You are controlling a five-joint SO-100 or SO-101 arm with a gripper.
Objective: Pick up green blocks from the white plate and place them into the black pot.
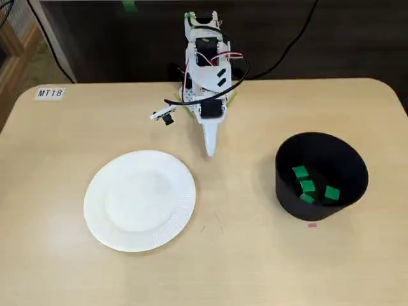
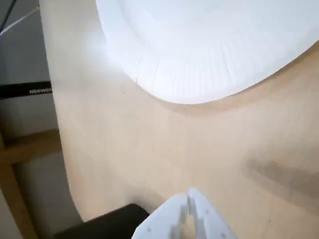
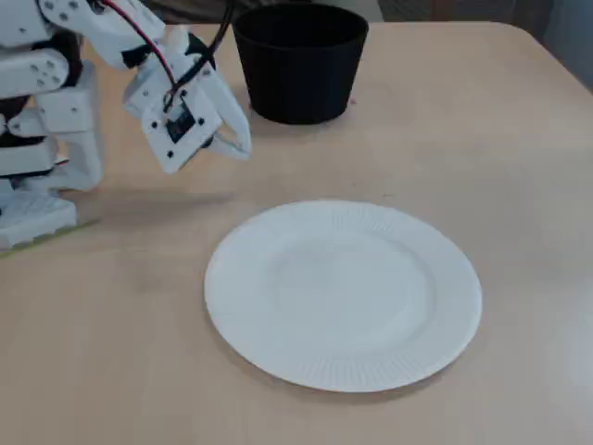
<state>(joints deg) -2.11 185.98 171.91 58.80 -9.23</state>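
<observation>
**Jaws.** Closed, the two fingertips meeting along a thin seam in the wrist view. Nothing is held between them. In a fixed view from the side, the arm carries them pointing down and forward, clear of the tabletop, with a shadow beneath. They touch neither plate nor pot.

**Blocks relative to jaws.** The green blocks lie well apart from the jaws. In the fixed view from above they are to the right of the jaw tip and lower in the picture. The tip sits between the plate on the left and the pot on the right, nearer the plate's upper right rim.

**Containers.**
- The black pot stands upright on the tabletop. It holds the blocks in a loose cluster on its floor, toward the near wall. At least three can be counted; a fourth is likely, but it is partly hidden at the wall. From the side the contents cannot be seen.
- The white paper plate lies flat, its ribbed rim intact. All visible blocks are in the pot.

**Other.** A label reading "MT18" is fixed at the tabletop's far left corner. A small pink mark lies just beside the pot's base.
</observation>
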